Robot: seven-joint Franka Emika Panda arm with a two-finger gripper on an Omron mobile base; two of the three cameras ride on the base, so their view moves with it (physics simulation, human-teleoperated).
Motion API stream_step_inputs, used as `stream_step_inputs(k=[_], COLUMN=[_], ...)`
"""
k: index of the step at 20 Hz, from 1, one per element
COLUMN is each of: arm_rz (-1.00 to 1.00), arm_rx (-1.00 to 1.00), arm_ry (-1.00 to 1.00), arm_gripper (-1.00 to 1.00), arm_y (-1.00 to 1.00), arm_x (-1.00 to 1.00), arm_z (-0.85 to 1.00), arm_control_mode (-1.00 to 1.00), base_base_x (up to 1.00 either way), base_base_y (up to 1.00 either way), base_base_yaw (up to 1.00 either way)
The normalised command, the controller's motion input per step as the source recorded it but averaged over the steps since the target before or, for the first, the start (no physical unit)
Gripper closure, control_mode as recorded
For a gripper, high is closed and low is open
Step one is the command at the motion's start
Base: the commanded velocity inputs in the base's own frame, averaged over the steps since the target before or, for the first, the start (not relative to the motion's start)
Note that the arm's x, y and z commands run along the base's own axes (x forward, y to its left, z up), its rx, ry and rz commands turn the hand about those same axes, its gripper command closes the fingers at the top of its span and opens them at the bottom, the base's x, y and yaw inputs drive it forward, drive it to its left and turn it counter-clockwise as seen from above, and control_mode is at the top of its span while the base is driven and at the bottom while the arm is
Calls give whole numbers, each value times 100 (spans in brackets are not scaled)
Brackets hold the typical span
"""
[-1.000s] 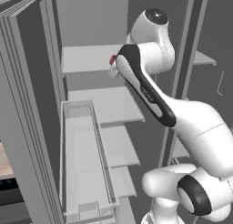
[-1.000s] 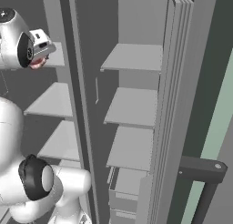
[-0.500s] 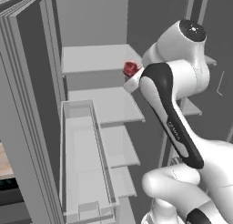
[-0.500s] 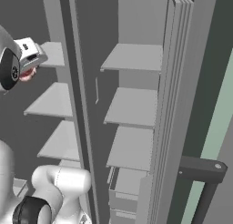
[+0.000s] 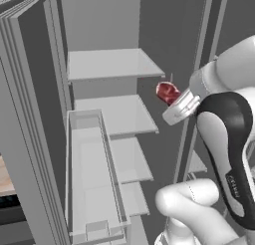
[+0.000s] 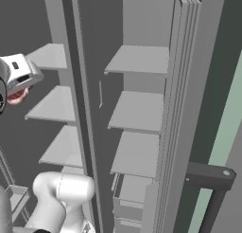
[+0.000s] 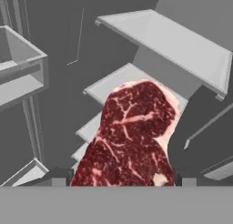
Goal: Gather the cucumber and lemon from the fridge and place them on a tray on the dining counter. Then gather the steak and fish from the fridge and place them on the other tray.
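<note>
Our hand (image 7: 122,184) pinches the steak (image 7: 132,136) by one end, clear of the fridge shelves (image 5: 112,64); we judge a swing could shake the floppy slab loose.

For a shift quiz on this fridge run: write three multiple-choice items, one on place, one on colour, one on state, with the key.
1. Where is the steak?
A. Between the tips of the gripper
B. On the top shelf
C. In the door bin

2. What colour is the steak?
A. Green
B. Dark red marbled with white
C. Yellow

3. How does the fridge door stand?
A. Shut
B. Removed
C. Swung open

Key: 1 A, in the hand view it rises between the finger tips; 2 B, red meat with pale fat rim; 3 C, shelves and door bin are exposed.
</note>
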Motion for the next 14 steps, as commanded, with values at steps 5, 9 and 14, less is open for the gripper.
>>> stream_step_inputs(k=[5,9,14], arm_rz=[0,0,0], arm_rx=[2,1,0], arm_ry=[3,0,5], arm_gripper=[100,100,100], arm_y=[-35,-22,0], arm_x=[-86,-56,-3], arm_z=[-3,-8,-13], arm_control_mode=[-100,-100,-100], base_base_x=[0,0,0], base_base_y=[0,0,0], base_base_yaw=[0,0,0])
